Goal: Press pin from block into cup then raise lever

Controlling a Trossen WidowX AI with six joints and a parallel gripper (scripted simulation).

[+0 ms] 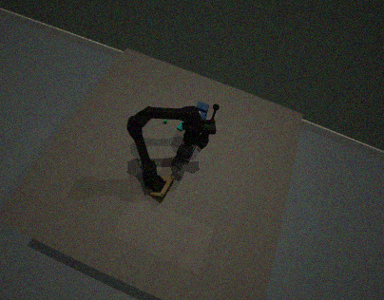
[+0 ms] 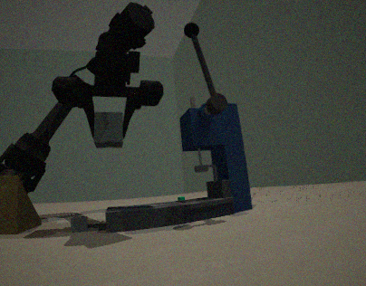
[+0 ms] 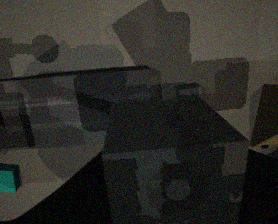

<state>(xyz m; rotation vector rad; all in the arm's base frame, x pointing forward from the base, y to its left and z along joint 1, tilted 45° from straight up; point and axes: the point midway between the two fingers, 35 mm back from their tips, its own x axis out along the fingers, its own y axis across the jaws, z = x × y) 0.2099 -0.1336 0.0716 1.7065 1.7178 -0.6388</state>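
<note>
The grey block (image 2: 109, 128) (image 3: 230, 162) is held between the fingers of my gripper (image 2: 109, 144), which is shut on it well above the base. A round pin end (image 3: 177, 190) shows on its face in the wrist view. The blue press (image 2: 240, 161) (image 1: 203, 105) stands to the right of the gripper in the exterior view. Its lever (image 2: 204, 63) (image 1: 213, 114) points up, with a dark ball at the end. The punch (image 2: 201, 167) hangs over the rear part of the long dark base (image 2: 168, 215). I cannot make out the cup.
A teal box (image 1: 180, 126) (image 3: 8, 179) lies beside the press. A small green thing (image 1: 164, 121) is left of it in the top view. A small grey block (image 2: 79, 224) sits by the base's near end. A yellow-brown wedge (image 2: 11, 206) is at the arm's foot.
</note>
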